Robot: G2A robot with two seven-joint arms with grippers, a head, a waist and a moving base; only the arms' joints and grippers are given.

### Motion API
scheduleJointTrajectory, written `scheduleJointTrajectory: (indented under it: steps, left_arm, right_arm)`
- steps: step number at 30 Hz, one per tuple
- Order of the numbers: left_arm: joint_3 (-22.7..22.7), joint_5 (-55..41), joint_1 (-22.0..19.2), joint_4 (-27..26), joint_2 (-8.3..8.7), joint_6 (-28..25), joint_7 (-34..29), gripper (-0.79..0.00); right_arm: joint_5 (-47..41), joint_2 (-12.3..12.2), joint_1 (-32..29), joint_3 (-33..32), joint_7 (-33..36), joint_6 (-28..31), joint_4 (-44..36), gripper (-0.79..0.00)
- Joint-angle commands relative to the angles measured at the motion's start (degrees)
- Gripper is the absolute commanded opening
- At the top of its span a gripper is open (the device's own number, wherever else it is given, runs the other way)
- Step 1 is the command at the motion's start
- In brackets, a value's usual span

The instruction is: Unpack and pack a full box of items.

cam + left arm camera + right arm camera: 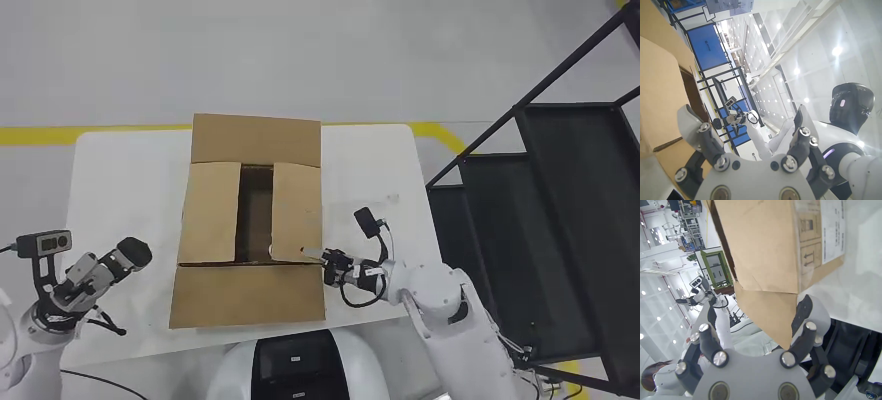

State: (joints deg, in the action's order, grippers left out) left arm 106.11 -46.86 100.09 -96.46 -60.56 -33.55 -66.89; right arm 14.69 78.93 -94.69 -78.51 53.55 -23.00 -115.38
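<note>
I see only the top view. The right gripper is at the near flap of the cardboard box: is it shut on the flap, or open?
Observer: Open. In the right wrist view the right gripper has its jaws wide apart, with the corner of the near flap between them, unclamped.
Operator: And the other arm, does it hold anything?
Observer: No. The left gripper is open and empty, beside the cardboard box.
Operator: Is anything on the box's side wall?
Observer: Yes, a white label and printed arrow marks.
</note>
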Motion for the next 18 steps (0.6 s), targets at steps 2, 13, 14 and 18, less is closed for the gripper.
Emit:
scheduleJointTrajectory:
  steps: [2,13,14,18]
  left_arm:
    - [-0.25,0.36,0.13,-0.54,-0.08,-0.16,0.21,0.000]
    - [-0.92,1.49,0.49,-2.02,-0.25,0.09,0.54,0.000]
    - [-0.95,1.55,0.52,-2.07,-0.26,0.07,0.60,0.000]
    - [-0.86,1.64,0.79,-2.11,-0.32,-0.16,0.78,0.000]
  right_arm:
    - [0.26,-0.26,-1.41,1.21,-0.26,-0.30,0.58,0.000]
    - [-7.53,-0.77,-1.93,4.05,-0.35,7.20,2.04,0.000]
    - [-8.67,-0.80,-2.01,3.80,-1.06,8.37,1.91,0.000]
    - [-12.86,-0.97,-2.42,2.75,-3.18,12.53,1.70,0.000]
